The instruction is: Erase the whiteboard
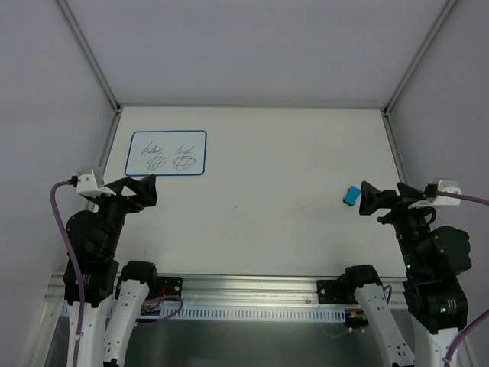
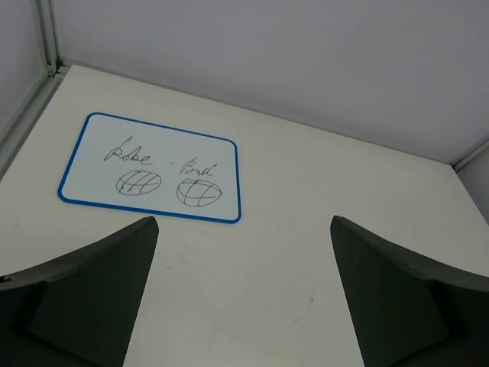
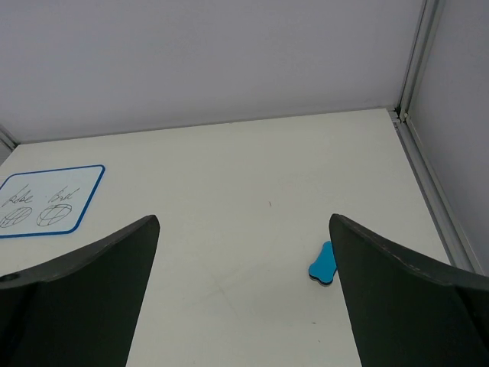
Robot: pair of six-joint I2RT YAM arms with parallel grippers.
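Note:
The whiteboard (image 1: 167, 153) lies flat at the far left of the table, white with a blue border, bearing two black scribbles and two hatched circles. It also shows in the left wrist view (image 2: 151, 168) and small in the right wrist view (image 3: 49, 200). A small blue eraser (image 1: 351, 195) lies on the table at the right, also in the right wrist view (image 3: 324, 264). My left gripper (image 1: 143, 191) is open and empty, just in front of the whiteboard. My right gripper (image 1: 372, 200) is open and empty, just right of the eraser.
The table (image 1: 260, 206) is white and walled by grey panels with metal corner posts (image 1: 88, 53) at the back. A metal rail (image 1: 252, 294) runs along the near edge by the arm bases.

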